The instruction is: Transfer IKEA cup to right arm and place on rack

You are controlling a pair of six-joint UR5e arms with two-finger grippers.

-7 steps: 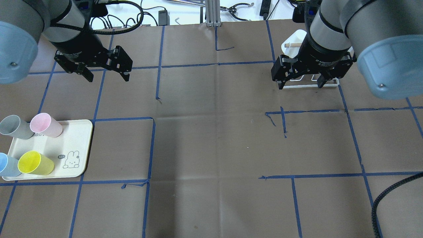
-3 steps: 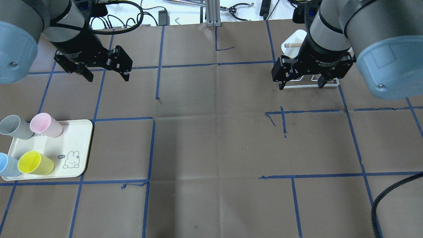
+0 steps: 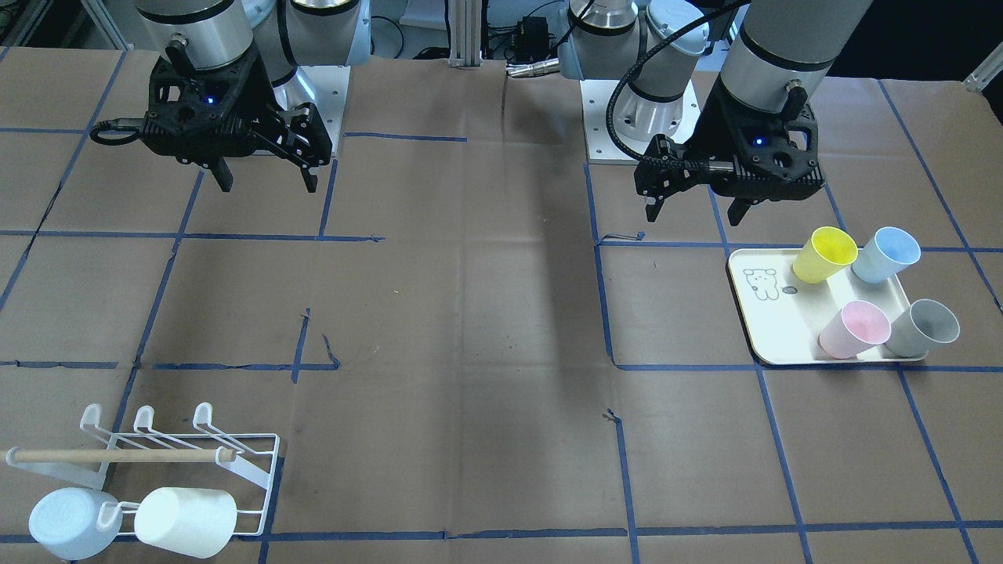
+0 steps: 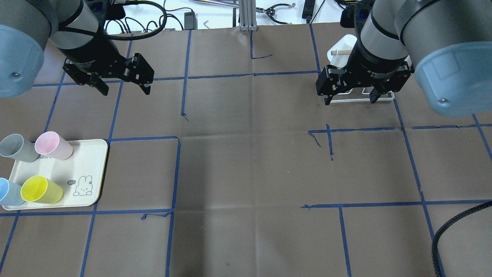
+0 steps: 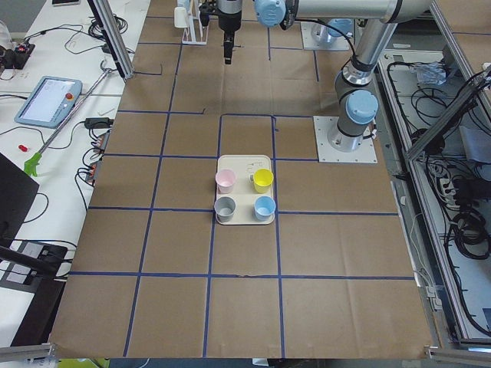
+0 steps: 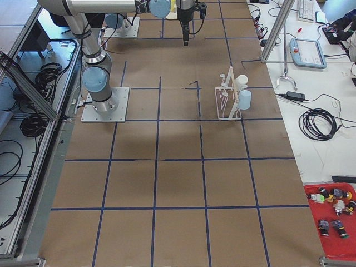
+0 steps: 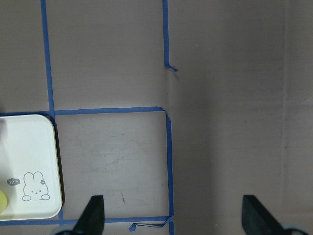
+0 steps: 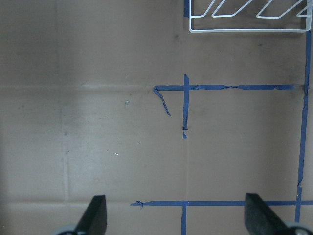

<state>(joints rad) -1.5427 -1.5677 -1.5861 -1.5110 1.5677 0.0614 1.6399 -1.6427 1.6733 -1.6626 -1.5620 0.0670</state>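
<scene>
The 4 plastic cups stand mouth up on the cream rectangular tray (image 4: 86, 161) with a rabbit drawing, on the robot's left side of the brown paper-covered table (image 4: 246, 154). The yellow cup (image 4: 40, 190) and sky-blue cup (image 4: 7, 192) are at the tray's near edge, the pink cup (image 4: 54, 145) and grey cup (image 4: 17, 148) at its far edge. None has shifted since 1 second ago.

The left end effector (image 4: 126, 91) hangs above the table, well apart from the cups, its fingers spread and holding nothing, where it was 1 second ago. The right end effector (image 4: 349, 101), on the silver-grey right arm (image 4: 384, 34), is also spread and empty, with no move I can make out.

The white wire rack (image 3: 205, 415) with a light wooden dowel handle (image 3: 117, 455) sits on the robot's right, its edge showing at the top of the right wrist view. It already carries 2 cups, a white cup (image 3: 184, 521) and an icy-blue cup (image 3: 63, 523), as before.
</scene>
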